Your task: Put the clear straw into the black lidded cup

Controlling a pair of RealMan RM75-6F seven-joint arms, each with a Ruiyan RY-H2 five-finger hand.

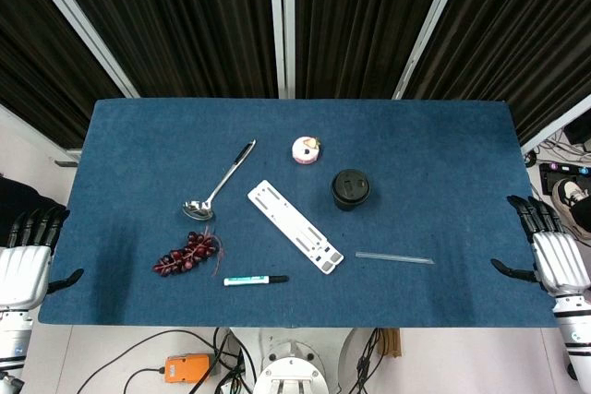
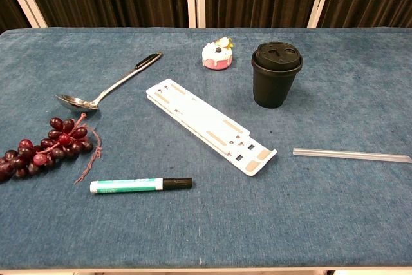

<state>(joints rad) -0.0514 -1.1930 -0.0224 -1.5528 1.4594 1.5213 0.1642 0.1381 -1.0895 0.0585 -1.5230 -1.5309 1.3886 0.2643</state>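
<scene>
The clear straw [image 1: 394, 257] [image 2: 351, 155] lies flat on the blue table, right of centre and near the front. Behind it and to its left stands the black lidded cup [image 1: 351, 188] [image 2: 276, 74], upright with its lid on. My right hand [image 1: 550, 251] hovers open at the table's right edge, well to the right of the straw, holding nothing. At the left edge my left hand [image 1: 28, 254] is open too, far from both objects. Neither hand shows in the chest view.
A white slotted plate [image 1: 295, 226] [image 2: 209, 124] lies diagonally at centre. A metal ladle [image 1: 219, 181] [image 2: 106, 90], dark grapes [image 1: 186, 255] [image 2: 45, 147] and a green marker [image 1: 255, 280] [image 2: 140, 185] sit on the left. A small pink cake toy [image 1: 307, 149] [image 2: 217, 55] is behind the cup.
</scene>
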